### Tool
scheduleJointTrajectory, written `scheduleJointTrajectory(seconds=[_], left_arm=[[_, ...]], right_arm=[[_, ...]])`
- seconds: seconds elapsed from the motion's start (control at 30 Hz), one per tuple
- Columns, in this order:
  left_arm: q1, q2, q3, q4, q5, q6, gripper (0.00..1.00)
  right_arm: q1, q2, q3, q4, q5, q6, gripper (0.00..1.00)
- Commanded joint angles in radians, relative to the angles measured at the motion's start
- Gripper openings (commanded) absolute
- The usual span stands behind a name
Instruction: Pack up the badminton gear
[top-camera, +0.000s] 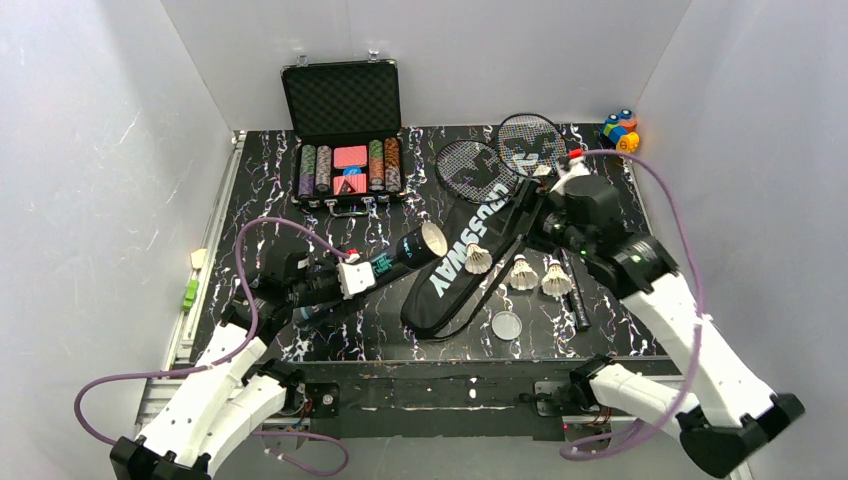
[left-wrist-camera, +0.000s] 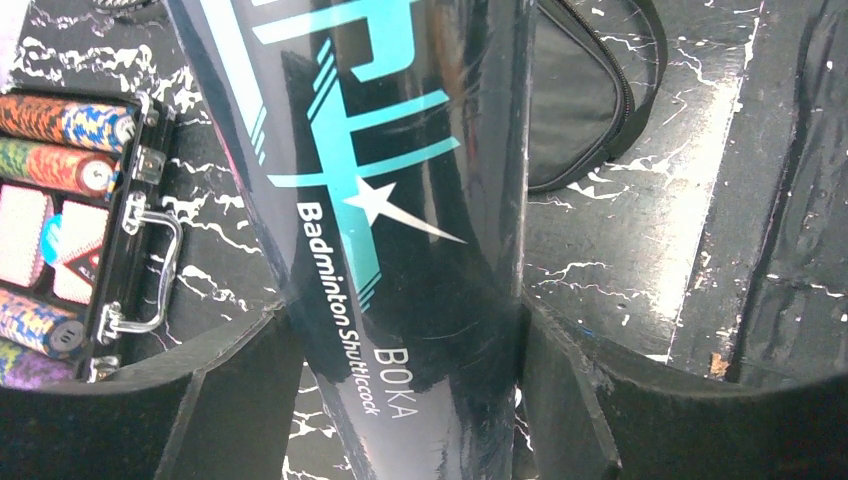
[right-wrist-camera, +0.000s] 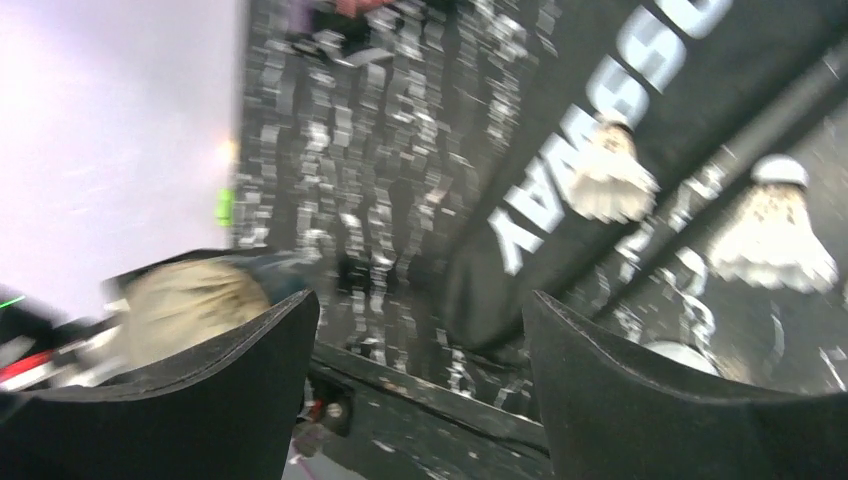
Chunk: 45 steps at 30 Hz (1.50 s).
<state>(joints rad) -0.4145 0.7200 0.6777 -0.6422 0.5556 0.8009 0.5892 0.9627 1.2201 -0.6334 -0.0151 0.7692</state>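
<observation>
My left gripper (left-wrist-camera: 405, 335) clamps the long black tube with teal print (top-camera: 398, 257), its open mouth raised toward my right gripper (right-wrist-camera: 420, 310). That one hangs spread and empty over 3 white feather shuttlecocks (top-camera: 522, 273) on and beside the black racket-shaped CROSSWAY bag (top-camera: 455, 262), presumably for loading.

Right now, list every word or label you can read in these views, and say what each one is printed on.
"CROSSWAY": white letters along the black racket bag.
"Badminton Shuttlecock": white print on the black tube.
"BOKA": grey letters on the same tube, beside that line.
Too small to read: the print across the strings of the rackets and the markings on the poker chips.
</observation>
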Motion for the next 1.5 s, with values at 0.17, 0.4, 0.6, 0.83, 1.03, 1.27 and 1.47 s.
scheduleJointTrajectory(seconds=[0.17, 0.4, 0.6, 0.83, 1.03, 1.27, 1.47], left_arm=[[-0.001, -0.055, -0.02, 0.0, -0.033, -0.094, 0.2], [-0.001, -0.069, -0.029, -0.009, -0.037, -0.1, 0.19], [-0.001, -0.074, -0.033, -0.007, -0.043, -0.085, 0.18], [-0.001, -0.097, -0.043, -0.008, -0.049, -0.082, 0.18], [-0.001, -0.12, -0.06, -0.011, -0.056, -0.065, 0.17], [-0.001, -0.117, -0.062, -0.01, -0.055, -0.05, 0.17], [-0.001, -0.121, -0.069, -0.011, -0.061, -0.033, 0.16]], right_arm=[[-0.029, 0.214, -0.19, 0.002, 0.194, -0.059, 0.82], [-0.029, 0.384, -0.183, 0.085, 0.104, -0.002, 0.82], [-0.029, 0.454, -0.201, 0.194, 0.057, 0.193, 0.77], [-0.029, 0.534, -0.196, 0.253, 0.099, 0.364, 0.66], [-0.035, 0.579, -0.172, 0.22, 0.155, 0.427, 0.61], [-0.043, 0.594, -0.185, 0.206, 0.232, 0.469, 0.44], [-0.046, 0.629, -0.167, 0.193, 0.251, 0.471, 0.27]])
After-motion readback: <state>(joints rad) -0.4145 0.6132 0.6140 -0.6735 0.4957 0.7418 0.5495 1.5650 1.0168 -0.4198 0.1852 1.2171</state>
